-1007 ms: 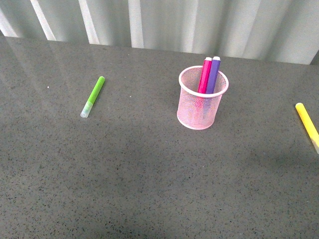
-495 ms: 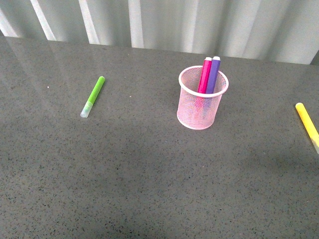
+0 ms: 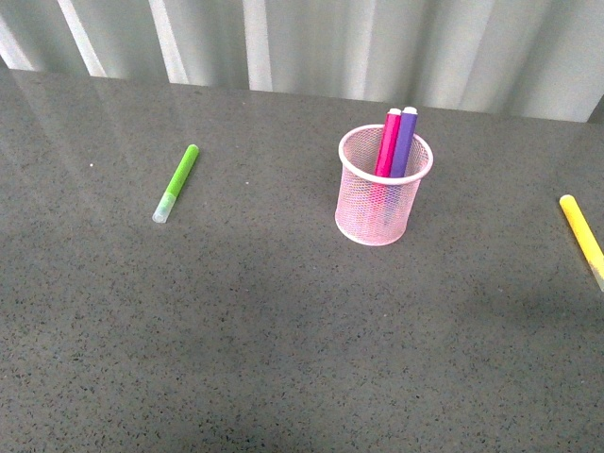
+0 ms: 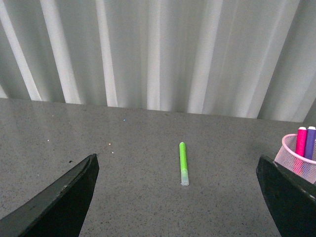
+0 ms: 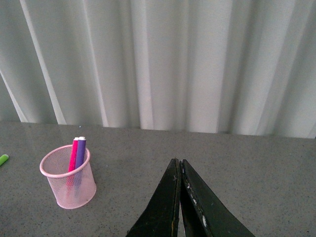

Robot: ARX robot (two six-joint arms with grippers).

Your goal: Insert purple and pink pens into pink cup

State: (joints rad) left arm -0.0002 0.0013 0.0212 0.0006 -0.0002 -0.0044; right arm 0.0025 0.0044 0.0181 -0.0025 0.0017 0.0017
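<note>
The pink cup (image 3: 383,189) stands upright on the grey table, right of centre in the front view. The magenta-pink pen (image 3: 388,142) and the purple pen (image 3: 404,140) stand inside it, side by side, leaning on the far rim, tops above it. Neither arm shows in the front view. My left gripper (image 4: 177,168) is open and empty; the cup (image 4: 301,163) with both pens sits at that frame's edge beside one finger. My right gripper (image 5: 178,162) is shut and empty, clear of the cup (image 5: 69,182), pink pen (image 5: 74,153) and purple pen (image 5: 80,152).
A lime-green marker (image 3: 176,182) lies on the table left of the cup, also in the left wrist view (image 4: 183,163). A yellow marker (image 3: 582,236) lies at the right edge. A white pleated curtain (image 3: 311,42) hangs behind the table's far edge.
</note>
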